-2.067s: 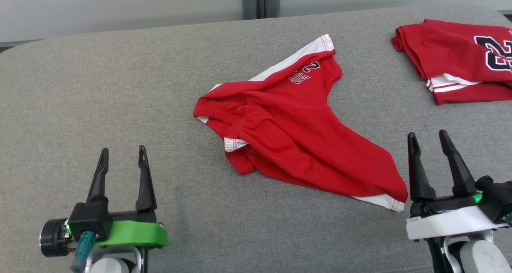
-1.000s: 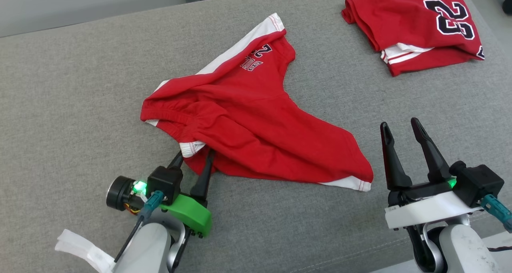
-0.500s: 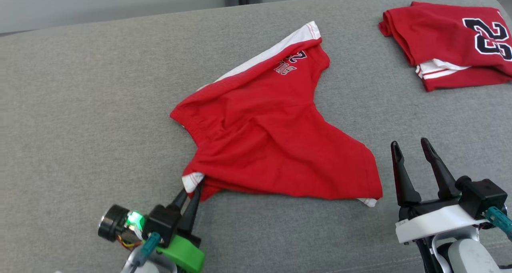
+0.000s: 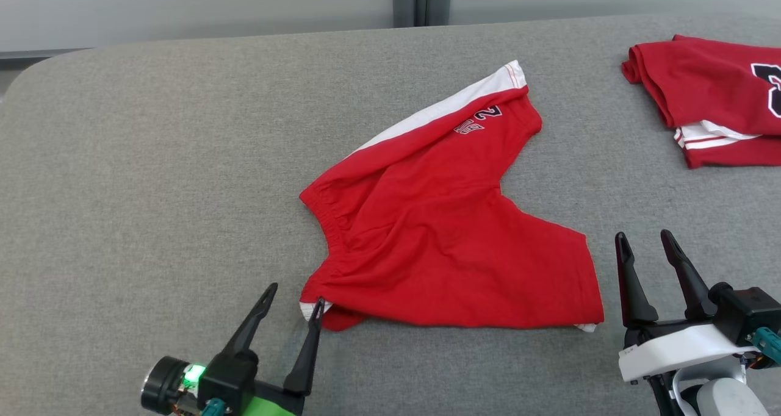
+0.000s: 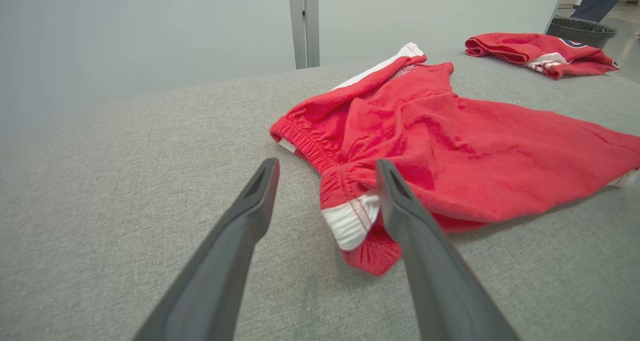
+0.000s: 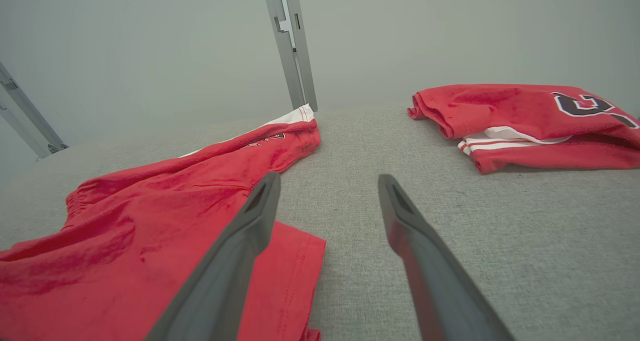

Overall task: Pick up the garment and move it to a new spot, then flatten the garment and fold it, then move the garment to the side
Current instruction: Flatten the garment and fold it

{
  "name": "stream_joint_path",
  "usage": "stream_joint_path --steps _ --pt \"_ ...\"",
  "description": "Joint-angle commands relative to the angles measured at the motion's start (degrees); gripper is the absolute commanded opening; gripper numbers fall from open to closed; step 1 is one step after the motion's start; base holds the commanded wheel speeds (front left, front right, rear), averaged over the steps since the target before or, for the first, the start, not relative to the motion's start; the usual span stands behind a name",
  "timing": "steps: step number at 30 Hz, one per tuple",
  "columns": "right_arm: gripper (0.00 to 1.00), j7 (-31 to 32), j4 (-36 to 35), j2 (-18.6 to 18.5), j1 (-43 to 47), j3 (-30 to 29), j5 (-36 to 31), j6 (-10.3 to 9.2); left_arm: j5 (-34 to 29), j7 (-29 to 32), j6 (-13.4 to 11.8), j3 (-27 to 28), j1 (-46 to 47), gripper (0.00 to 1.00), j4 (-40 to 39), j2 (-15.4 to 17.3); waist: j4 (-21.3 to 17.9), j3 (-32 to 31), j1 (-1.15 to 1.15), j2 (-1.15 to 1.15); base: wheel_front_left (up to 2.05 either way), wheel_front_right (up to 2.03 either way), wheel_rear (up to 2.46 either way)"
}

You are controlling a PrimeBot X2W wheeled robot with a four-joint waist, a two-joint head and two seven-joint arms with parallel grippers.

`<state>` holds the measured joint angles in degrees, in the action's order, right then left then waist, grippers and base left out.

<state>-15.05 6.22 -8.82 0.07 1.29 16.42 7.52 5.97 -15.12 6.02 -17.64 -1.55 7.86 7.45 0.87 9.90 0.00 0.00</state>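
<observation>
Shorts (image 4: 439, 239) lie mid-table (image 4: 152, 160), waistband toward the left gripper (image 4: 296, 294), whose spread fingers bracket the near white-trimmed corner without gripping it. The right gripper (image 4: 642, 235), likewise spread and empty, sits just beside the near leg hem.

Red fabric shorts (image 4: 439, 245): white side stripe with red stitching, dark lettering. Folded red jersey (image 4: 708, 93): black numeral outlined white, white bands striped red. Grey woven fabric counter (image 4: 152, 160): plain. Left gripper (image 4: 295, 294): black fingers, green mount. Right gripper (image 4: 642, 235): black fingers, white mount.
</observation>
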Motion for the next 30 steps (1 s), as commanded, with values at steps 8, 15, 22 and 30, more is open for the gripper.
stream_joint_path --steps 8,15,22,30 --pt "1.0 -0.2 0.9 -0.4 0.2 -0.2 -0.3 -0.07 0.9 0.0 -3.3 11.7 -2.1 1.0 -9.7 -2.5 1.7 -0.2 0.0 0.0 0.0 0.0 0.0" --pt "1.0 -0.2 5.6 -1.2 -0.5 3.0 0.4 -0.07 -0.1 0.0 -6.6 17.5 0.8 1.0 -9.3 -4.1 0.7 0.4 0.0 0.0 0.0 0.0 0.0" --pt "1.0 -0.2 13.0 -2.5 -3.7 8.0 2.9 -0.07 -1.4 0.0 -6.2 18.9 2.4 1.0 -8.0 -4.5 0.0 1.0 0.0 0.0 0.0 0.0 0.0" --pt "1.0 0.9 19.2 -4.0 -7.9 13.6 5.1 -0.07 -1.0 0.0 -6.4 18.7 2.7 1.0 -7.6 -4.5 1.0 1.2 0.0 0.0 0.0 0.0 0.0"
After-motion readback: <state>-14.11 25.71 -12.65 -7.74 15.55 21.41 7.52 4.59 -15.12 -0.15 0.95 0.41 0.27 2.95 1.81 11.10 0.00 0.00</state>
